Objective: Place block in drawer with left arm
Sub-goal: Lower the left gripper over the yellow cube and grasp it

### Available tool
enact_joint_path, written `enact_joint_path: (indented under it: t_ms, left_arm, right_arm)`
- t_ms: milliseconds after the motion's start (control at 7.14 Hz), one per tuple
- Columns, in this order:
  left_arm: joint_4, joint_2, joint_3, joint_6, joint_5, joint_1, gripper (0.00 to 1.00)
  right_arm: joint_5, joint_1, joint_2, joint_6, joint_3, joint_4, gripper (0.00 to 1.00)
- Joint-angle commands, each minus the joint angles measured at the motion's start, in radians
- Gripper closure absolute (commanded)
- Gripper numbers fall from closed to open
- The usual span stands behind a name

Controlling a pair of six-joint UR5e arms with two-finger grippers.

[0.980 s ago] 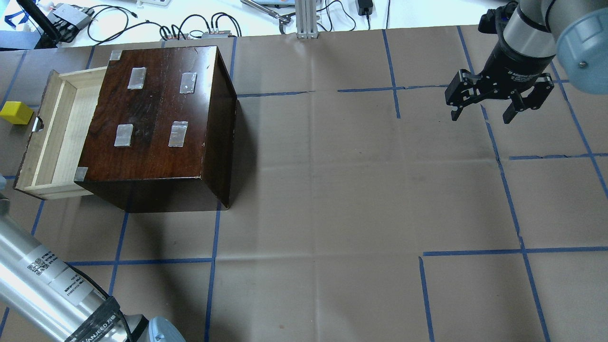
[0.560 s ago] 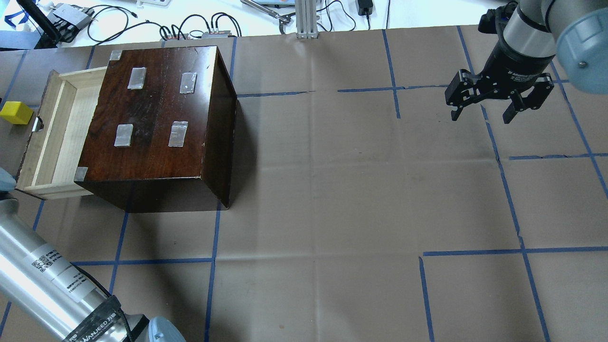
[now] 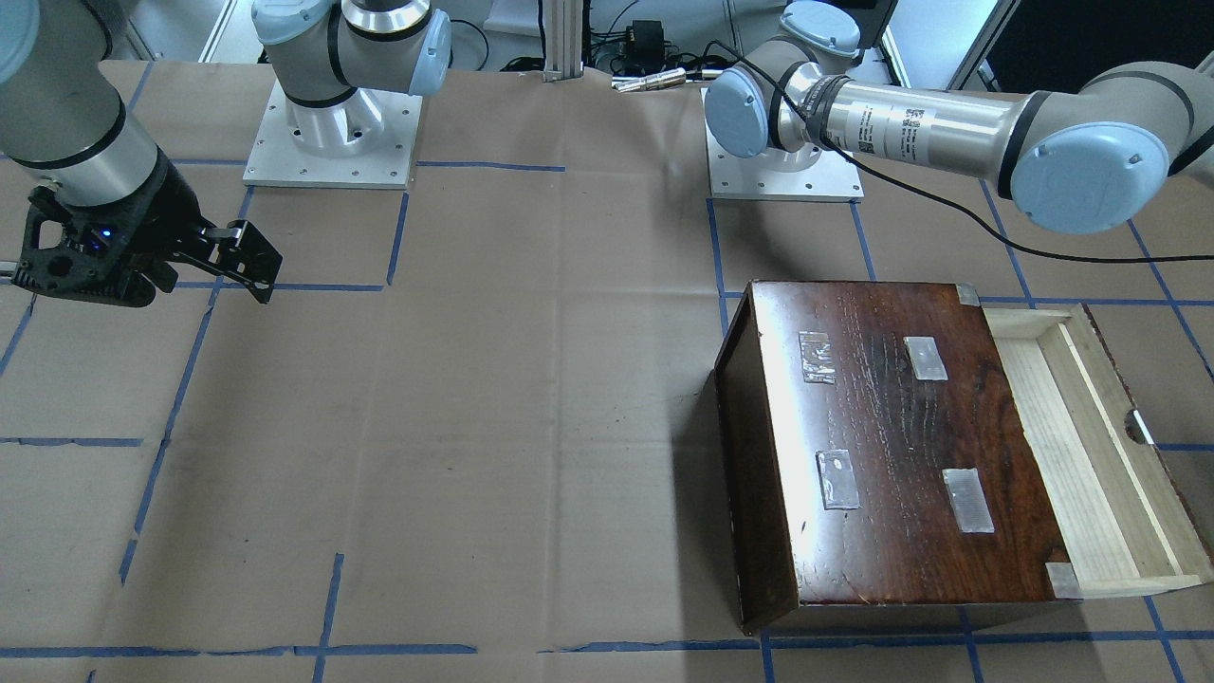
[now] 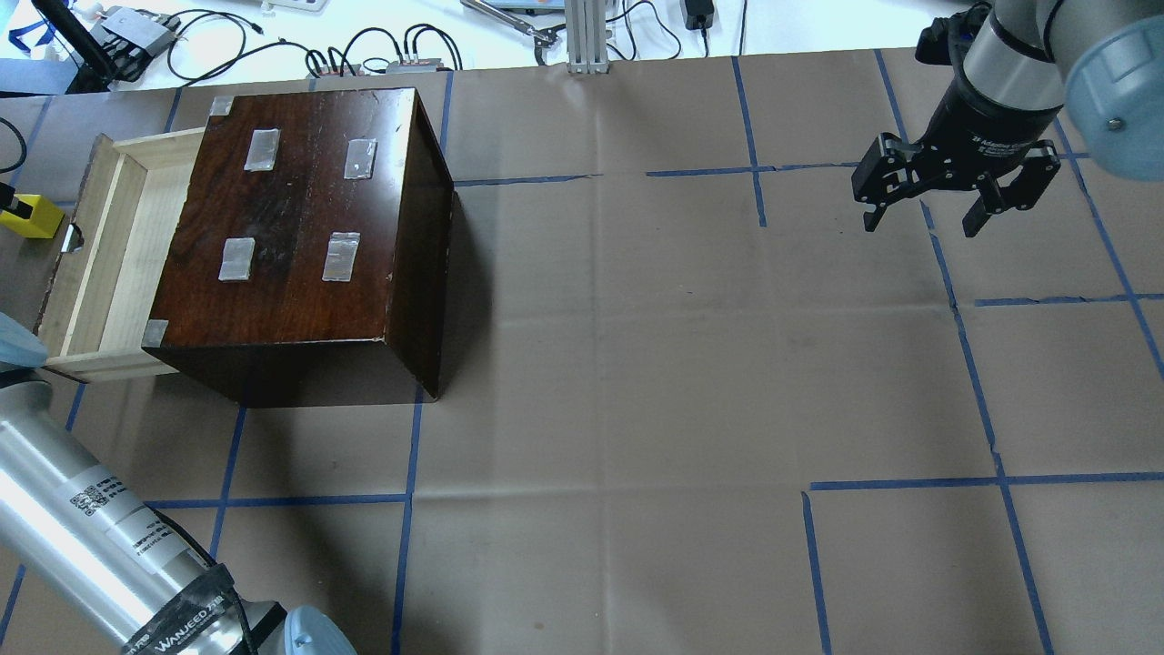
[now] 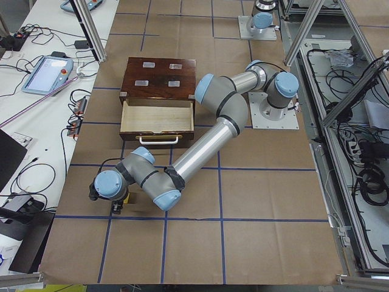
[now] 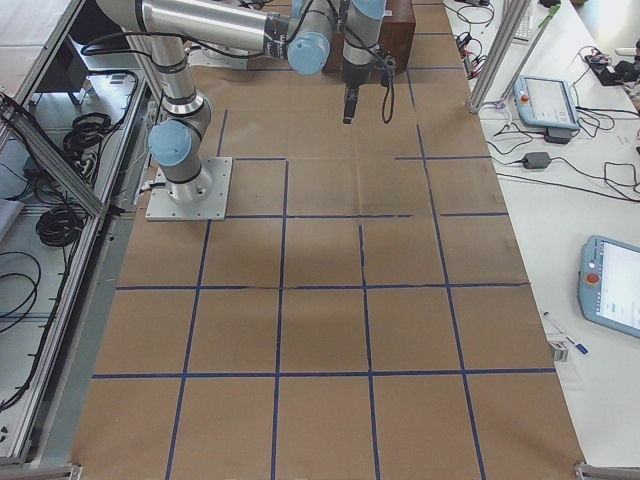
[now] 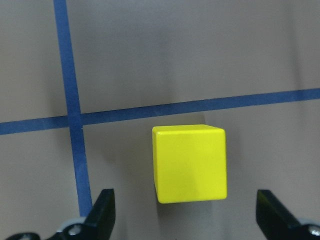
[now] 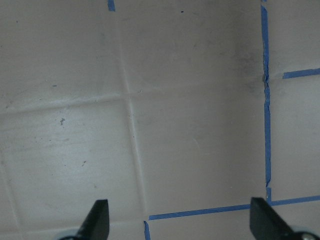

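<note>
Now the left arm (image 5: pixel 200 143) reaches low past the drawer (image 5: pixel 157 115) — end effector (image 7: pixel 186 212) spread wide above the block (image 7: pixel 189 162).

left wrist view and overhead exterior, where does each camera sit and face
Left wrist: above the open left gripper, facing down at the small yellow block between its tips.
Overhead exterior: behind the robot, facing forward and down at the pale wooden drawer; shows silver left arm, black right gripper.
Shared: the block.

The tabletop (image 4: pixel 637 409) is covered in brown paper and divided by blue tape lines (image 4: pixel 909 484). Along the upper edge of the overhead view, black cables (image 4: pixel 332 64) are strewn over a white bench (image 4: pixel 818 23).
</note>
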Motion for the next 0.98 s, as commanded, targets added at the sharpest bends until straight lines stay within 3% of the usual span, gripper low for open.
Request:
enact_joint_path:
  t_ms: [0,140,280,560,840]
  left_arm:
    - [0.01,-0.019,0.003,-0.001,-0.001,-0.001,0.02]
    - [0.027,-0.033,0.004,-0.001,-0.001,-0.001,0.08]
    - [0.029,-0.033,0.005,-0.001,-0.001,-0.001,0.27]
    - [0.029,-0.033,0.005,-0.001,-0.003,-0.003,0.5]
    - [0.027,-0.013,0.005,-0.003,-0.001,-0.003,0.59]
  right_arm:
    - [0.0,0.0,0.0,0.0,0.0,0.0,0.0]
    - [0.0,0.0,0.0,0.0,0.0,0.0,0.0]
    - [0.0,0.0,0.0,0.0,0.0,0.0,0.0]
    - [0.0,0.0,0.0,0.0,0.0,0.0,0.0]
    - [0.0,0.0,0.0,0.0,0.0,0.0,0.0]
